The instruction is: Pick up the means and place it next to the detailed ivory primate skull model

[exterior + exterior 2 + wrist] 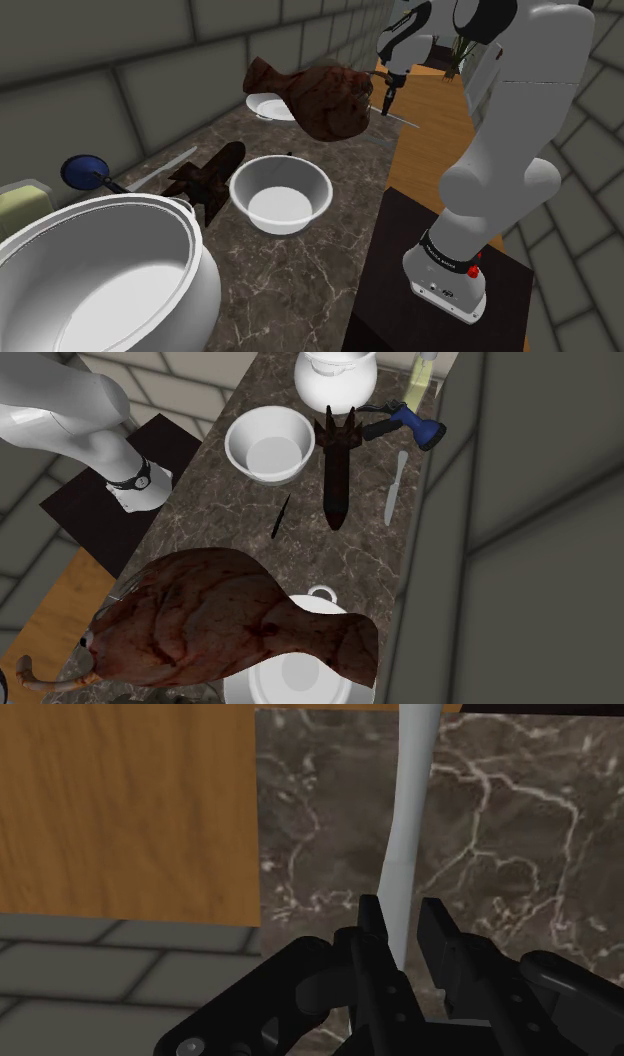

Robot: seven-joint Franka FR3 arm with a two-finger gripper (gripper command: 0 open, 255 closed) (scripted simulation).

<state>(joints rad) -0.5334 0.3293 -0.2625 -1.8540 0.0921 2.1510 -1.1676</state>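
My black gripper (403, 909) has its fingers close together on a pale grey, blade-like utensil (410, 804), which runs out ahead of them over the dark marble counter (500, 834). In the shoulder view the gripper (386, 100) hangs over the counter's far end near its wooden-floor side, and the thin utensil (405, 122) sticks out below it. Right beside it is a big reddish-brown ham leg (320, 95), which also looms large in the second exterior view (210, 617) and hides the hand there.
On the counter are a white bowl (280, 190), a large white pot (100, 270), a dark spiky brown object (205, 175), a grey knife (395, 487), a blue-headed tool (415, 424) and a white lidded dish (300, 672) under the ham. The wooden floor (430, 130) borders the counter.
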